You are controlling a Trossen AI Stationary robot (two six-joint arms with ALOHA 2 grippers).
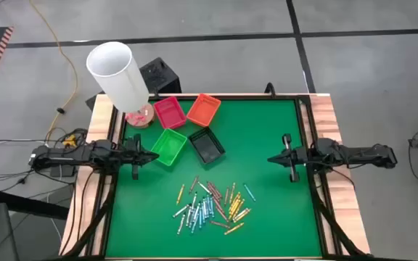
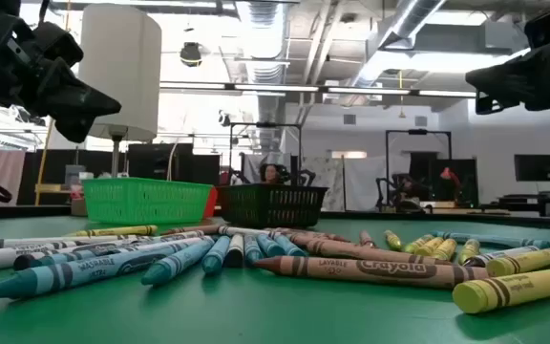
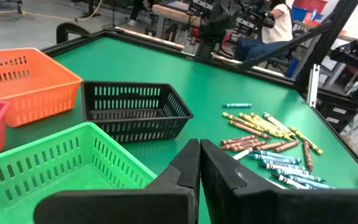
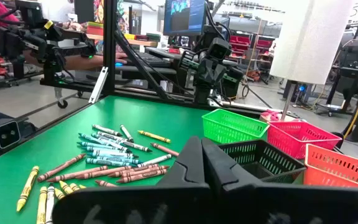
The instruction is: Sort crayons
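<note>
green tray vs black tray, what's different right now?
The green tray is bright green and lies nearer the left gripper; the black tray is dark and lies on its right, nearer the table's middle. Both are slatted rectangular baskets, both empty; the crayons lie loose on the mat.

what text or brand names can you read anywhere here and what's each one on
"Crayola": on the wrapper of the red-brown crayon lying nearest the low camera.
The wrappers of the light blue crayons and the yellow crayons carry print too, but it is too small to read.
The trays, the white cylinder and the monitor in the room behind show no readable text.
</note>
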